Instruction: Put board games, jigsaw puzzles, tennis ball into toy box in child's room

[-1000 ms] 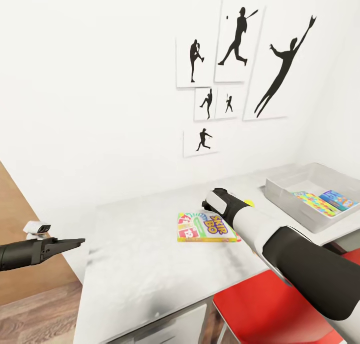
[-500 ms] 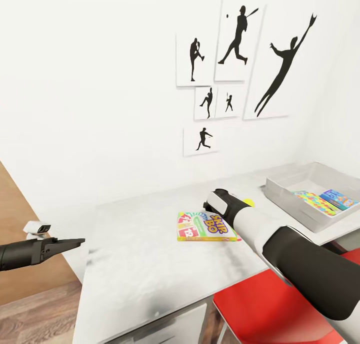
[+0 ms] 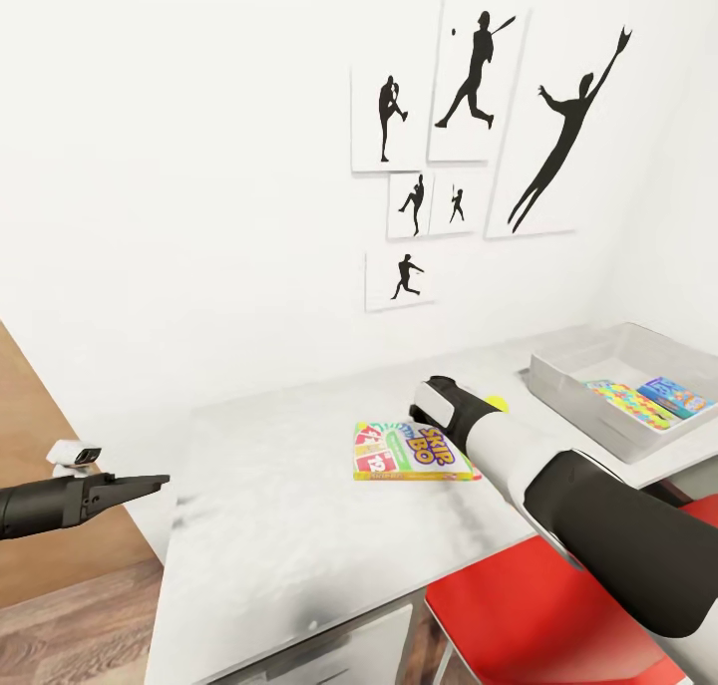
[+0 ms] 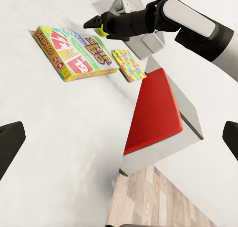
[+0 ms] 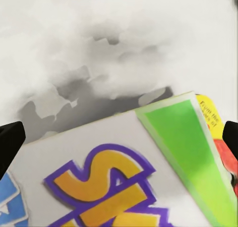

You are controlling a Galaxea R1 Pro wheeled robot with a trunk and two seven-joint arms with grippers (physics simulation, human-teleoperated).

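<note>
Your right gripper (image 4: 94, 23), fingers spread and empty, has crept a hair toward one o'clock over the SKIP-BO box (image 3: 411, 452) on the table (image 3: 269, 506). Grab's close. Left gripper (image 3: 150, 483) open.

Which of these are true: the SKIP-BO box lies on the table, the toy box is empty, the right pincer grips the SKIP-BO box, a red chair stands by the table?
1. The SKIP-BO box lies on the table. True.
2. The toy box is empty. False: it holds a puzzle and a blue game.
3. The right pincer grips the SKIP-BO box. False: it is open over the box.
4. A red chair stands by the table. True.
</note>
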